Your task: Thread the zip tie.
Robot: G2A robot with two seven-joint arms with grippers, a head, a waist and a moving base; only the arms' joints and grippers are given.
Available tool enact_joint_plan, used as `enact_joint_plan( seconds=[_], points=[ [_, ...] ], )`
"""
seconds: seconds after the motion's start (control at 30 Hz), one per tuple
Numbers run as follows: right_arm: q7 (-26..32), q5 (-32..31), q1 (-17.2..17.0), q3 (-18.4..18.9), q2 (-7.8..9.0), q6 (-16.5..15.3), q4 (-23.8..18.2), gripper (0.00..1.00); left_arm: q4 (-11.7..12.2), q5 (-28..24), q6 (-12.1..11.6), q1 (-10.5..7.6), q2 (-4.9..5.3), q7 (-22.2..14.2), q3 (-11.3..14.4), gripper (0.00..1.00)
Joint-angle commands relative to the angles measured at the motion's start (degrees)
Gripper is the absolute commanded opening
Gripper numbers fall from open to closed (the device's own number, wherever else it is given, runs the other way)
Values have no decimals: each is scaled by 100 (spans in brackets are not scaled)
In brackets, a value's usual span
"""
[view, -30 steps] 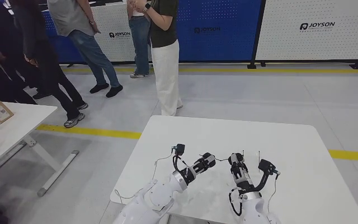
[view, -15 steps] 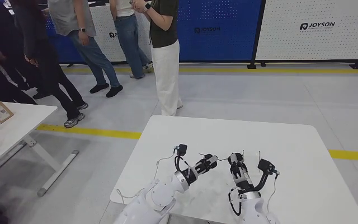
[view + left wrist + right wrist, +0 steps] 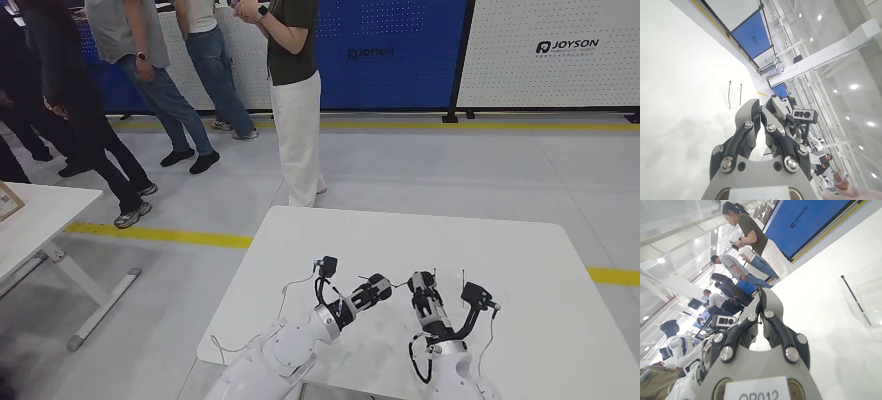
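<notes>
Thin black zip tie stands pinched in the right hand; two spare ties lie parallel.

Beyond the left gripper and right gripper, the broad white rectangular table stretches open to its far edge and out to both sides. The two grippers stand close together near the front middle; a thin black zip tie crosses the narrow gap between them and bars any pass there. Just beside the right gripper, a flat transparent plastic tray with spare black zip ties lying on it blocks a low sweep.
</notes>
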Motion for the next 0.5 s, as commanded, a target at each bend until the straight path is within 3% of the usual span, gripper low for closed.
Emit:
enact_joint_plan(
  seconds=[0.0,0.3,0.47],
  points=[
    [16,-2,8,-6,-4,-2,8,0,-9,2,-16,-3,-3,12,8,0],
    [132,164,11,7,-18,-151,55,0,-18,-41,-176,12,-14,101,11,0],
    [133,227,-22,60,-16,-233,59,0,10,-2,-138,22,-13,121,7,0]
  ],
)
